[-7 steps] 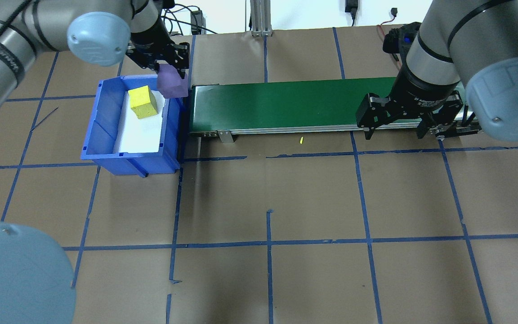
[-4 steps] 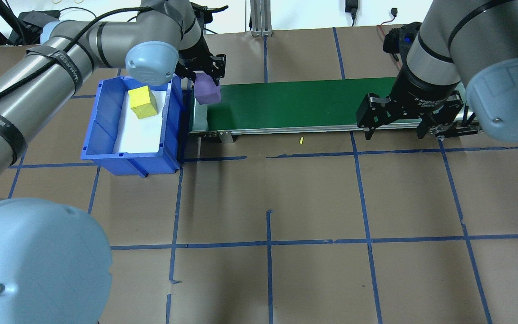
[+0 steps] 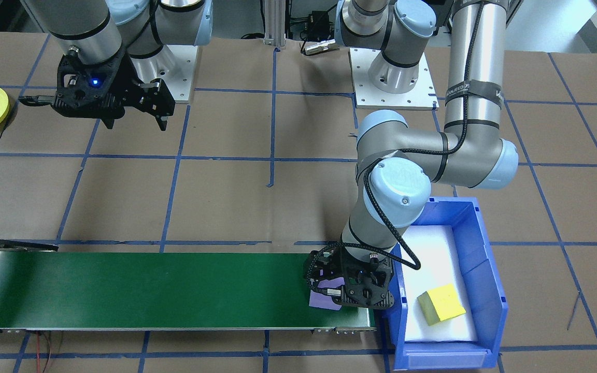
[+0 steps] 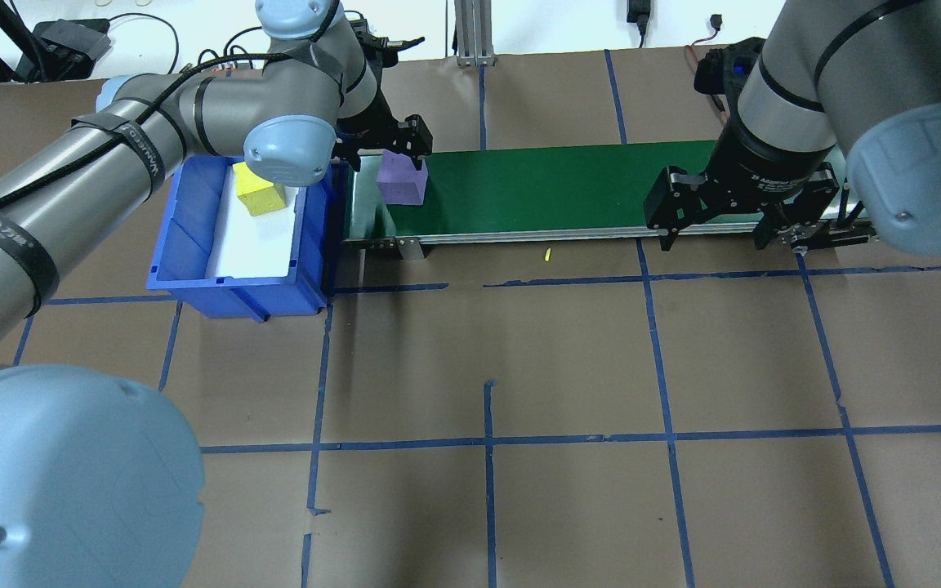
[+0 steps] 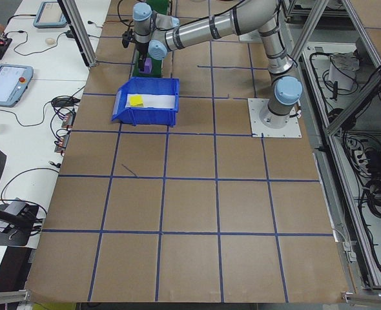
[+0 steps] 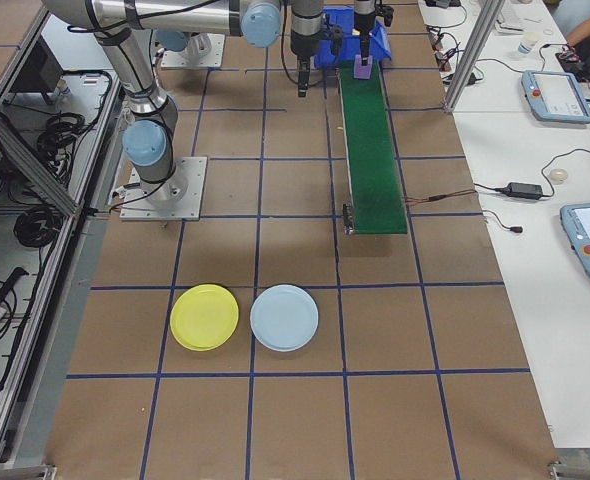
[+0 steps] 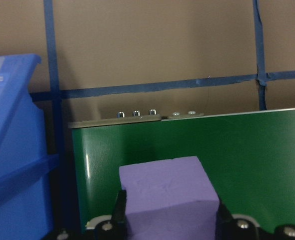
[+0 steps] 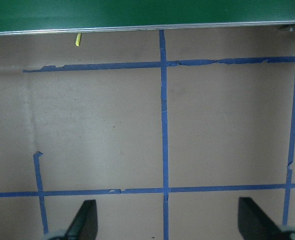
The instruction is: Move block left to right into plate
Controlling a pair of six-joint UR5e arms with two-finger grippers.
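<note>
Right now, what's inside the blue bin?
The blue bin holds one yellow block on a white liner. In the overhead view the left arm covers the bin's far corner; the front-facing view shows only liner there.

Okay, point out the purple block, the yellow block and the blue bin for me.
purple block (image 4: 402, 180), overhead exterior view, top face.
yellow block (image 3: 442, 305), exterior front-facing view, top face.
blue bin (image 4: 235, 295), overhead exterior view, near outer wall.

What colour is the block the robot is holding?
Purple. The block in the left gripper shows best in the left wrist view.
</note>
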